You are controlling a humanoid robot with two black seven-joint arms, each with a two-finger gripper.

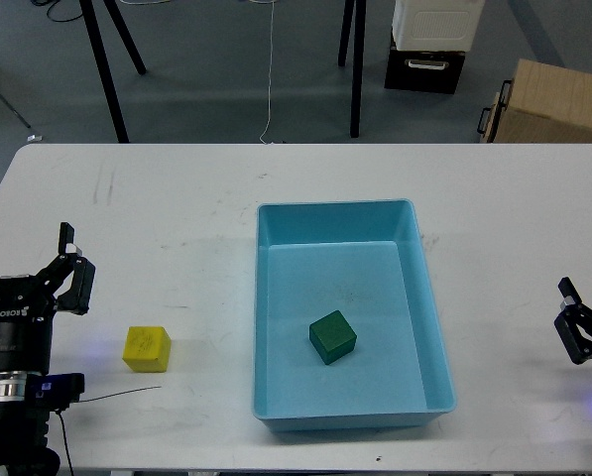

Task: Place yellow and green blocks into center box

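A green block (332, 336) lies inside the light blue box (424, 297) in the middle of the white table. A yellow block (146, 348) sits on the table left of the box. My left gripper (23, 266) is open and empty, above and to the left of the yellow block. My right gripper (580, 319) shows at the right edge, low over the table and right of the box, with its fingers apart and nothing between them.
Beyond the table's far edge stand black tripod legs (107, 69), a black-and-white case (429, 45) and a wooden cabinet (553, 104). A thin wire (117, 393) lies on the table near my left arm.
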